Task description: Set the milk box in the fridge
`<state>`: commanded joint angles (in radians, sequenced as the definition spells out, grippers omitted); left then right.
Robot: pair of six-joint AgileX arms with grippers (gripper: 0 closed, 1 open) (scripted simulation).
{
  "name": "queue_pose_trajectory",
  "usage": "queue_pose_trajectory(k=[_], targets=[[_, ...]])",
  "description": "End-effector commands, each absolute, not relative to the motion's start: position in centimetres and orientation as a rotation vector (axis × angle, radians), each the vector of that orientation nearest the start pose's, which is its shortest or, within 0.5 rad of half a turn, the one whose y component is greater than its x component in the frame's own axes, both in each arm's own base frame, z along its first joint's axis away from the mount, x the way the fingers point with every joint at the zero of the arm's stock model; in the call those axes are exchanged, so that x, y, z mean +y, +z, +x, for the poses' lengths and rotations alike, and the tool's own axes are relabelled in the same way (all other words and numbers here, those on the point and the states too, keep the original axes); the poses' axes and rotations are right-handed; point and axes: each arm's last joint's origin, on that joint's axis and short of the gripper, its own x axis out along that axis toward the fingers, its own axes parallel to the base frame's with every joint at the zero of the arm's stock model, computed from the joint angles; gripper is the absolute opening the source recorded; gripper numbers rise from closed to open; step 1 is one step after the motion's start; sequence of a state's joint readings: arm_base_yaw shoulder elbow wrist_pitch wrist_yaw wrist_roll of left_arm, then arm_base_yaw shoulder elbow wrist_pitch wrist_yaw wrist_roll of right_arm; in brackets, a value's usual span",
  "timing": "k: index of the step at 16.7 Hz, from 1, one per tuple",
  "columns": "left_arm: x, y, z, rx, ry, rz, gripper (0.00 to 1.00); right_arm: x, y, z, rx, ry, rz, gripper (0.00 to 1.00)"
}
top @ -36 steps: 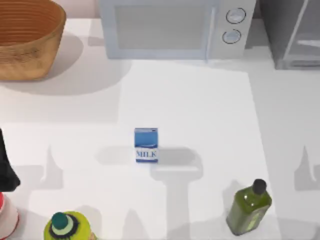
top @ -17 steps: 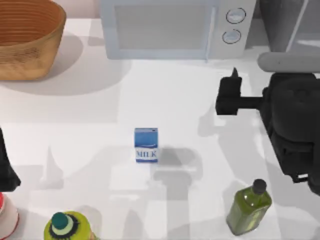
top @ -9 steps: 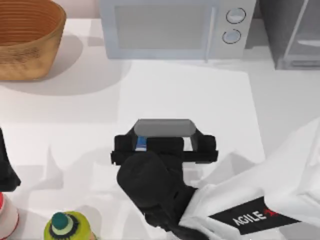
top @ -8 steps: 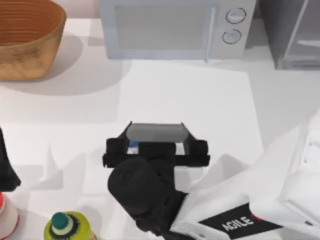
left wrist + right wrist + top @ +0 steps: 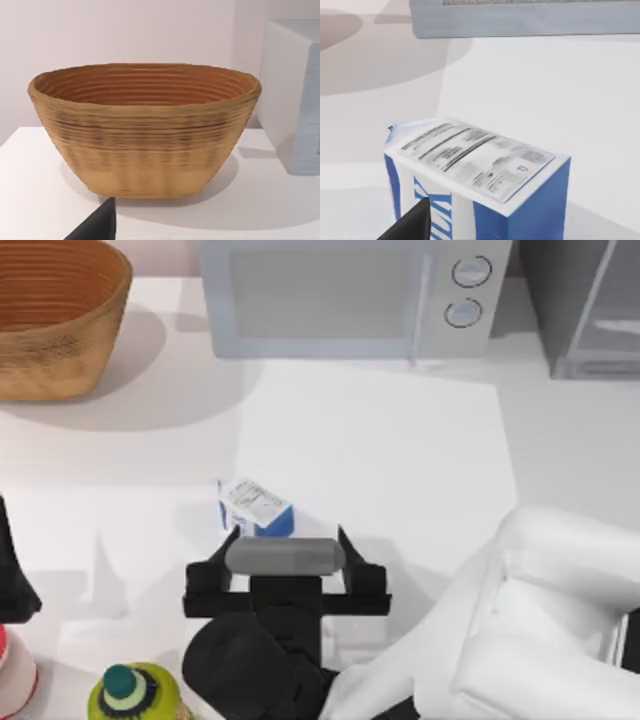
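Note:
The milk box point(image 5: 255, 508) lies tipped over on the white table, turned at an angle, its printed white panel facing up. In the right wrist view the milk box point(image 5: 475, 175) is close, blue sides and part of the lettering showing, with one black fingertip point(image 5: 412, 222) in front of it. My right gripper point(image 5: 288, 537) is open, its two fingers spread wide just short of the box, which rests by the left finger. The fridge point(image 5: 590, 305) stands dark grey at the back right corner. My left arm point(image 5: 10, 570) stays parked at the left edge.
A pale microwave point(image 5: 340, 295) with two round knobs stands at the back centre. A woven basket point(image 5: 55, 315) sits at the back left, also basket point(image 5: 145, 130) in the left wrist view. A yellow-green capped item point(image 5: 130, 695) and a red-white item point(image 5: 10, 675) stand front left.
The milk box has gone from upright to tipped over and shifted left. My right gripper came in from the right, over the box, then drew back toward the table's front.

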<state>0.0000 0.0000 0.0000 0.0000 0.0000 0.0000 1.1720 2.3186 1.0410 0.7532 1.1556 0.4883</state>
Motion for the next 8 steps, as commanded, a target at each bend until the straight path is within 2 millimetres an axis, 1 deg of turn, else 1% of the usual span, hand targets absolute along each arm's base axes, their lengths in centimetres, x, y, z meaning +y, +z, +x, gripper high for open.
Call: queue_pose_trajectory(k=[1, 4, 8], targets=[[-0.1, 16.0, 10.6, 0.0, 0.0, 0.0, 1.0, 36.4, 4.2, 18.2, 0.192, -0.009, 0.024, 1.0], [-0.1, 16.0, 10.6, 0.0, 0.0, 0.0, 1.0, 36.2, 3.6, 18.8, 0.2, -0.01, 0.001, 1.0], [-0.1, 16.0, 10.6, 0.0, 0.0, 0.0, 1.0, 36.3, 2.9, 21.4, 0.2, -0.01, 0.001, 1.0]])
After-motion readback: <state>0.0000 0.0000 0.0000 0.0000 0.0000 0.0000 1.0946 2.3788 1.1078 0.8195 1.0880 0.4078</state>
